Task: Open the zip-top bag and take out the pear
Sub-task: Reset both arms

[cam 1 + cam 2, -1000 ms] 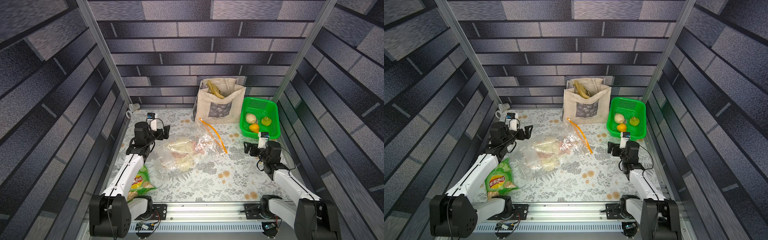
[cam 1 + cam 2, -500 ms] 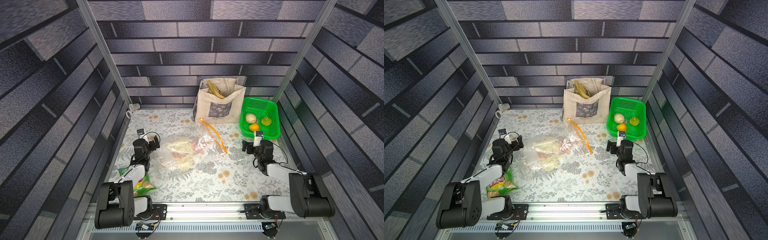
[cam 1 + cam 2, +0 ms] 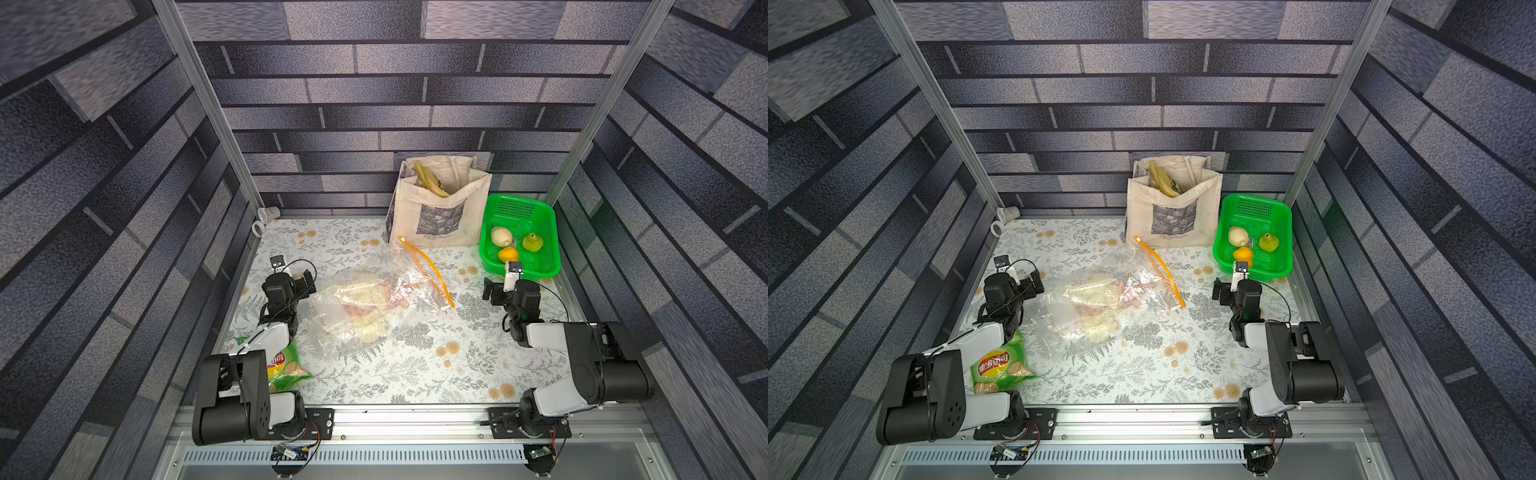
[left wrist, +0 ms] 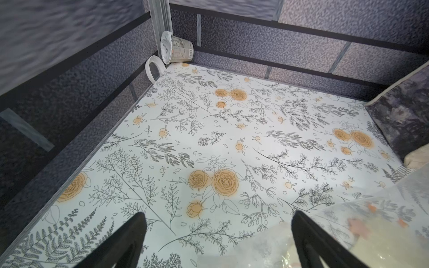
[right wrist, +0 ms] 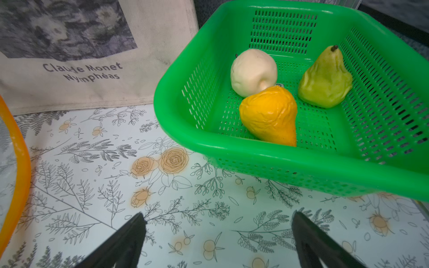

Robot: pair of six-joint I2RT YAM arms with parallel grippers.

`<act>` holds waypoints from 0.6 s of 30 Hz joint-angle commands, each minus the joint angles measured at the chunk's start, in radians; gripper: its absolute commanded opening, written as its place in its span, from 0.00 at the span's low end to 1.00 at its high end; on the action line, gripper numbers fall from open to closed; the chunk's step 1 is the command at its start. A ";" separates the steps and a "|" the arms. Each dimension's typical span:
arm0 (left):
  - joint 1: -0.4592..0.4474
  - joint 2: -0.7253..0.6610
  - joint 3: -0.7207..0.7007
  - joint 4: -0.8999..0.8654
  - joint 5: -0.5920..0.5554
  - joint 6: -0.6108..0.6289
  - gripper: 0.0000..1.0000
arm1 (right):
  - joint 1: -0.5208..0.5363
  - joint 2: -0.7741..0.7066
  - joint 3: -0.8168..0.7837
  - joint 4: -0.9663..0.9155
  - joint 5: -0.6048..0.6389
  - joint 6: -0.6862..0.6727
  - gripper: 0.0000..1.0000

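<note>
Top views: zip-top bag [image 3: 374,307] lies between open left claw [image 3: 300,279] and open right claw [image 3: 500,289].

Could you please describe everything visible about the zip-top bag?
The zip-top bag is large, clear, crinkly plastic, lying on the floral table. Pale yellow and reddish contents show blurrily through it. Its orange zip strip runs along the end farthest from the open left gripper, which is close beside the other end; contact is unclear.

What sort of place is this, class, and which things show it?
Probably a robot test booth, not a real room: printed brick walls, aluminium posts, two arms mounted on a rail.
</note>
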 commanded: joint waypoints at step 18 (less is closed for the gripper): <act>-0.086 0.204 -0.034 0.248 -0.070 0.074 1.00 | 0.006 0.017 -0.014 0.054 0.023 -0.004 1.00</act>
